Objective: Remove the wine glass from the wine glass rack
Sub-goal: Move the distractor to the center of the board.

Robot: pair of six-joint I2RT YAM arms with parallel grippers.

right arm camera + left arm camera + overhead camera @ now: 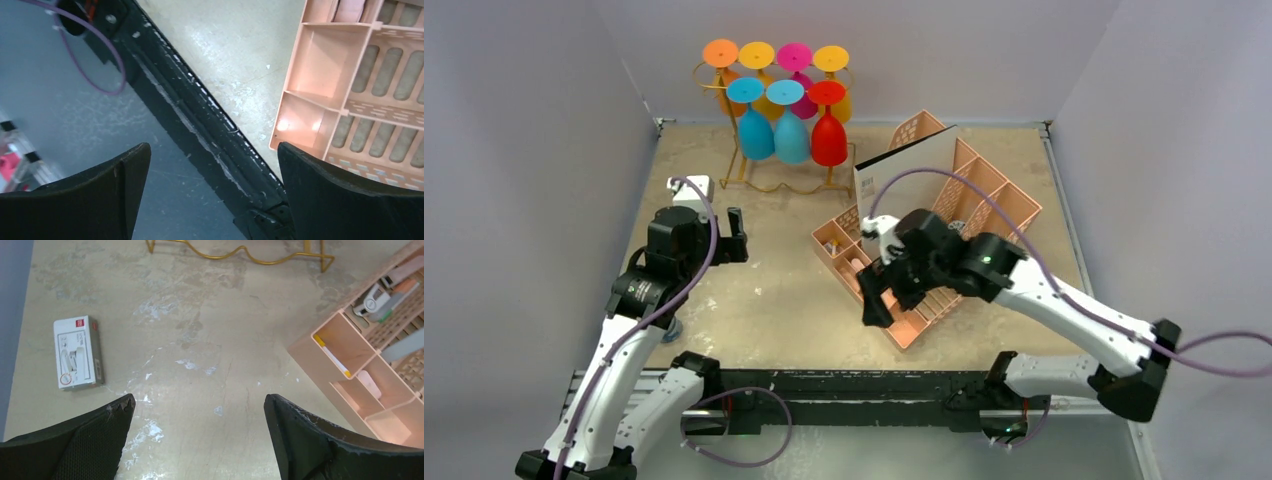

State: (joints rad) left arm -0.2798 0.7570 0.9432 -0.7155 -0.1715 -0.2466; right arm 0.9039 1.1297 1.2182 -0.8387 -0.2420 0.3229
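Observation:
The gold wire wine glass rack (pixel 769 178) stands at the back of the table with several coloured wine glasses hanging upside down from it, among them a blue one (pixel 755 132), a light blue one (pixel 791 135) and a red one (pixel 828 135). Only the rack's wavy base wire (pixel 240 252) shows in the left wrist view. My left gripper (pixel 736 235) (pixel 199 412) is open and empty over bare table, in front of the rack and apart from it. My right gripper (pixel 872 295) (pixel 214 160) is open and empty over the peach organiser.
A peach plastic lattice organiser (pixel 984 205) lies at the right of the table (pixel 345 347) (pixel 350 75), holding a white board (pixel 909 165) and small stationery. A small white box (pixel 692 188) (pixel 77 352) lies at the left. A black rail (pixel 200 115) runs along the table's near edge.

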